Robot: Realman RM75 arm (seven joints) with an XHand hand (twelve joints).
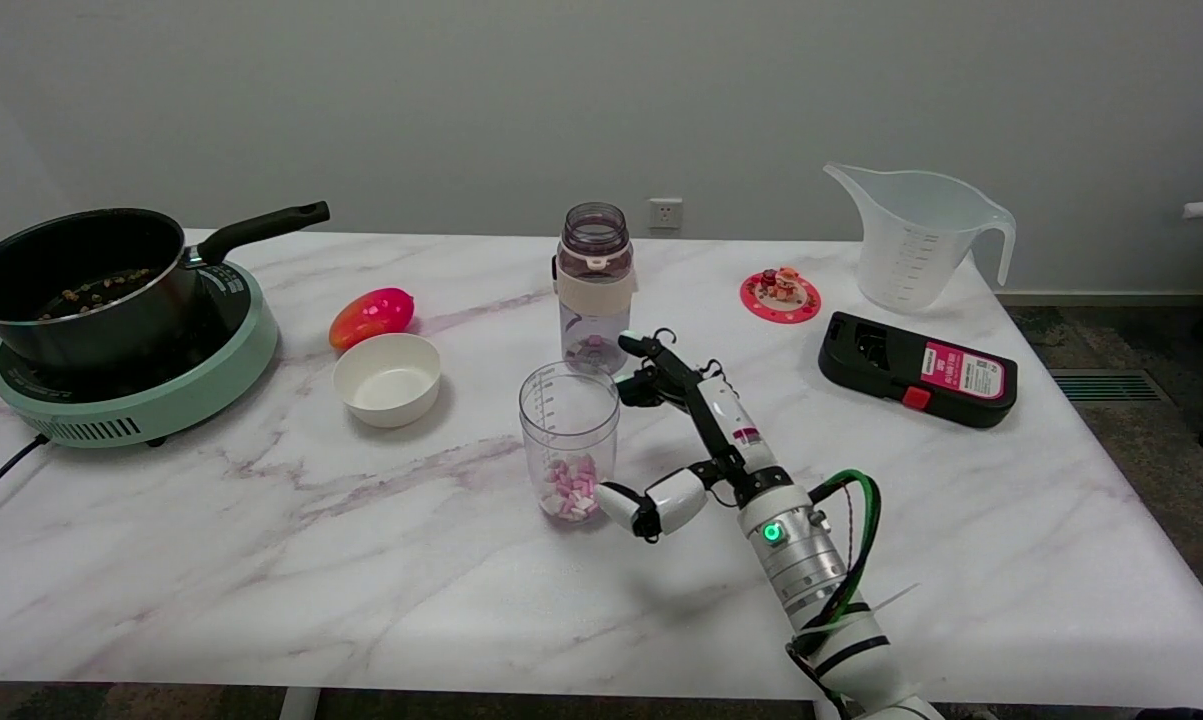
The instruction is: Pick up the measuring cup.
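A small clear measuring cup [568, 440] with printed graduations stands upright near the table's middle, with pink and white pieces in its bottom. My right hand [696, 440] is just to its right, fingers spread. The thumb [621, 503] lies close to the cup's base and the upper fingers [651, 365] reach toward its rim. I cannot tell whether any finger touches the cup. The hand holds nothing. A large translucent measuring jug [911, 240] with a handle stands at the back right, far from the hand.
A clear bottle [594, 285] stands right behind the cup. A white bowl [387, 378] and a red-orange pepper [371, 315] lie to the left, a black pan [81, 280] on a green cooker [161, 390] at far left. A black device [916, 382] and a pink coaster [780, 296] sit to the right.
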